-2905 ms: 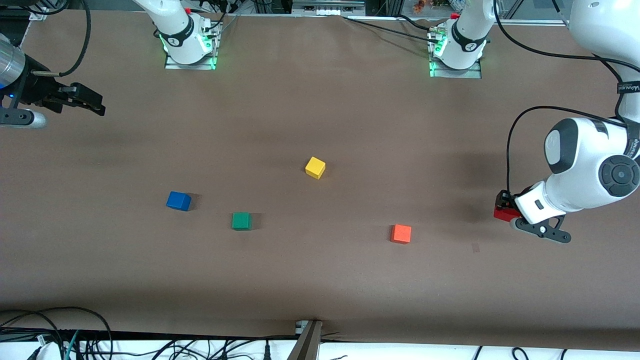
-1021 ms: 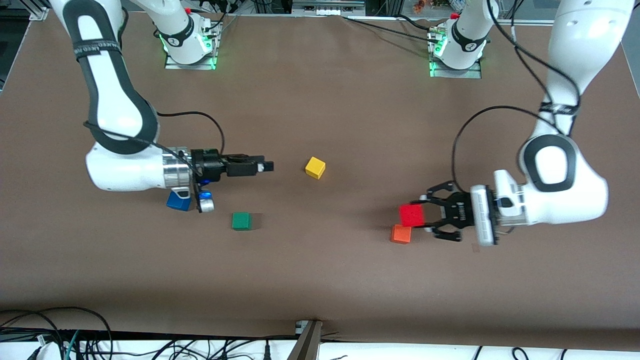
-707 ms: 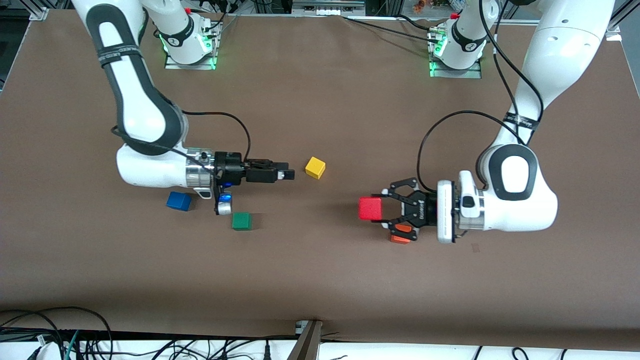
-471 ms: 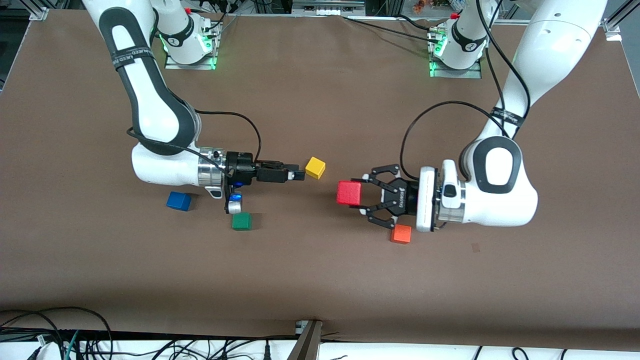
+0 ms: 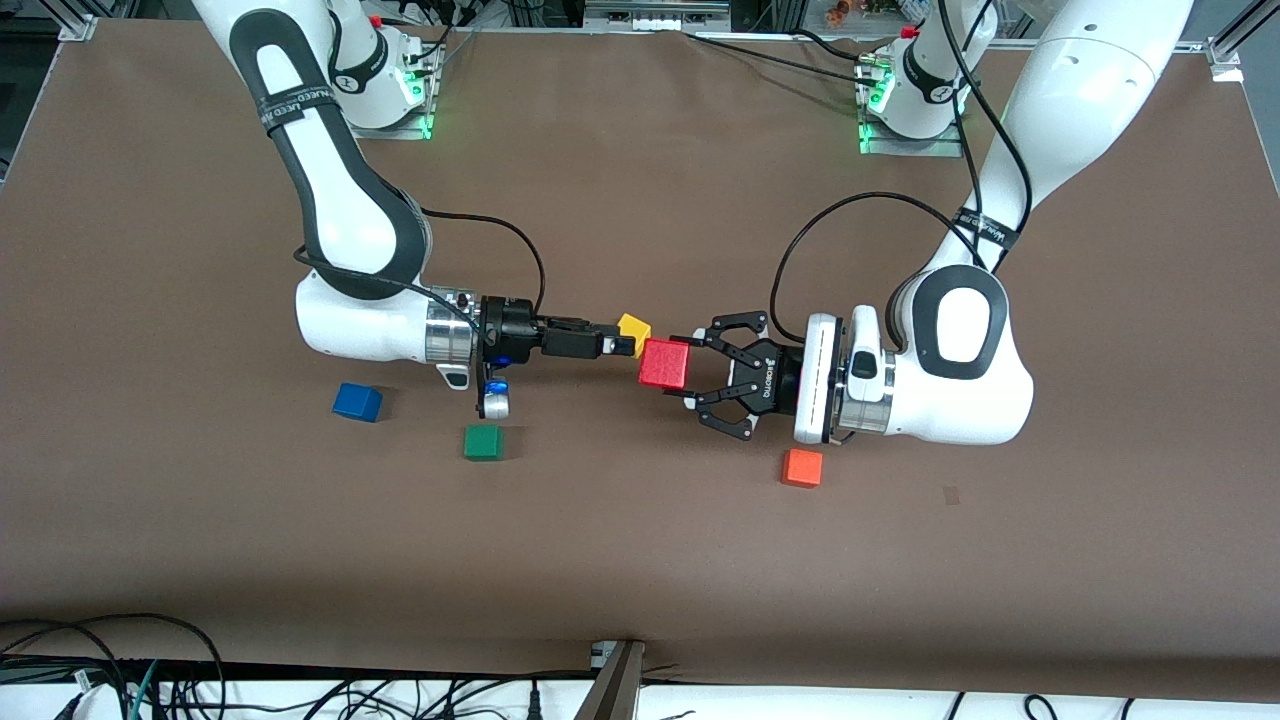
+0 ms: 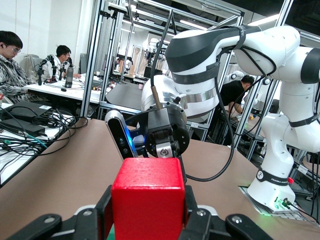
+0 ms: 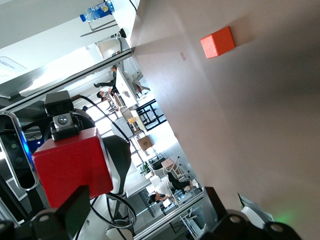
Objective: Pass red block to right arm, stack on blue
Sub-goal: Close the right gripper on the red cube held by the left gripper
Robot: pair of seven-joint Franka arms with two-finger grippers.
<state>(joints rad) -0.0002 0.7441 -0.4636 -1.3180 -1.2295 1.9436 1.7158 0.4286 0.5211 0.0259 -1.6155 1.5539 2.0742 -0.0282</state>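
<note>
While airborne, red block [image 5: 664,363] in left gripper [image 5: 690,366]

The yellow cube [image 5: 633,327] is partly hidden by the right gripper [image 5: 622,345] and red block [image 5: 664,363].

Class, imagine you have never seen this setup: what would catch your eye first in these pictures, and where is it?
Two white arms meet mid-air over the middle of the table: the left hand is shut on the red block and holds it out to the right hand. The yellow cube lies under where the hands meet. The blue cube sits toward the right arm's end, with a green cube and an orange cube nearer the front camera.
</note>
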